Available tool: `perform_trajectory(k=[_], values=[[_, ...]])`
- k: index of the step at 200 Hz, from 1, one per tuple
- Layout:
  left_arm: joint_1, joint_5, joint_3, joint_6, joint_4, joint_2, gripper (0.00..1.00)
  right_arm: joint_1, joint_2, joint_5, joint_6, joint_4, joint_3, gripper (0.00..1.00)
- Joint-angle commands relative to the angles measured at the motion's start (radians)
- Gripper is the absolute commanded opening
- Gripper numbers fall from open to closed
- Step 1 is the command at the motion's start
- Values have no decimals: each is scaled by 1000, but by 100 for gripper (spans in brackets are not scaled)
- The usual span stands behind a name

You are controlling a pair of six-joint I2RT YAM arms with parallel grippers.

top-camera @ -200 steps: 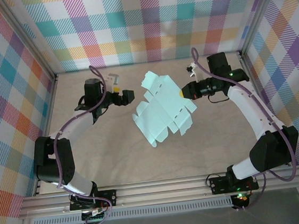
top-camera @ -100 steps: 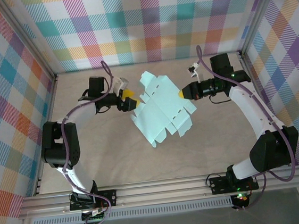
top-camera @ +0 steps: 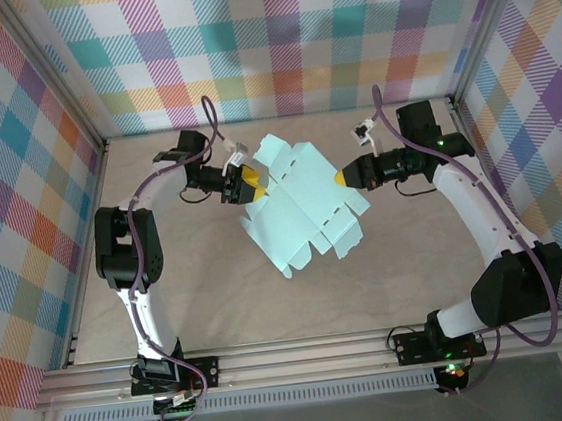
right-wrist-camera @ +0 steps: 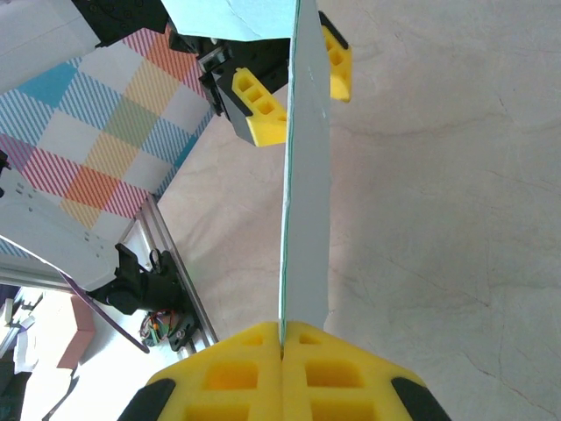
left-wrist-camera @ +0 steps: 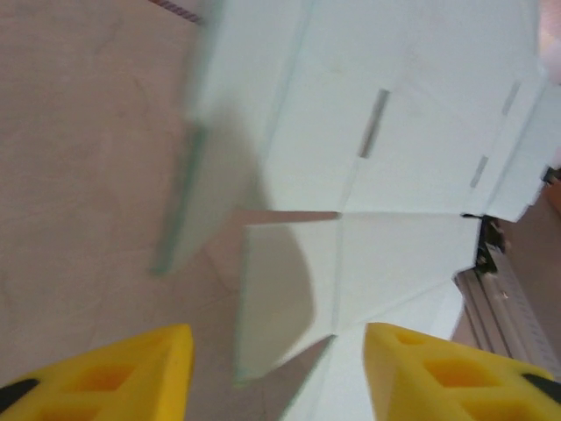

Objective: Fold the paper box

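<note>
Pale mint-blue card makes up the paper box (top-camera: pixel 301 208), seen here as a flat die-cut sheet with short slots and tabbed flaps, not yet folded into a container. In the overhead view we find it above the middle of the beige worktop (top-camera: pixel 220 297), towards the far side, spanning the space between the two arms.

The right fingers (top-camera: pixel 340 177), yellow-tipped, meet the sheet at its right edge. In the right wrist view we see them pressed together on that edge (right-wrist-camera: pixel 254 368), with the card running straight away from them edge-on, clear of the worktop behind it.

The left fingers (top-camera: pixel 249 183), also yellow, sit at the sheet's left edge. In the left wrist view we see them standing apart (left-wrist-camera: pixel 114 373), with one pointed flap of the sheet lying in the gap between them and a soft shadow across it. Whether either finger touches the card we cannot tell. The right wrist view shows the same pair at the far end of the sheet, one finger on each side of the card.

Checked walls (top-camera: pixel 273 40) of many colours enclose the worktop on three sides.
</note>
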Motion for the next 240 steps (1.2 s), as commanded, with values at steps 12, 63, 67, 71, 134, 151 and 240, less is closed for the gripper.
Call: perform_trajectory(k=[12, 63, 67, 71, 134, 151, 240], values=[[-32, 58, 58, 101, -132, 15, 50, -7, 8, -39, -34, -26, 17, 0], [-46, 18, 78, 34, -71, 22, 45, -7, 2, -47, -36, -28, 16, 0], [-46, 18, 79, 33, -71, 22, 43, -7, 0, -46, -36, -30, 17, 0], [-46, 19, 79, 33, -70, 23, 42, -7, -1, -44, -36, -29, 16, 0], [-45, -4, 65, 25, -60, 10, 25, -6, 7, -19, -47, -52, 18, 0], [-46, -24, 52, 20, -49, 0, 14, -7, 16, -13, -42, -57, 22, 0], [-63, -101, -82, -91, 178, -89, 0, -7, 16, -4, -13, -35, 19, 0]])
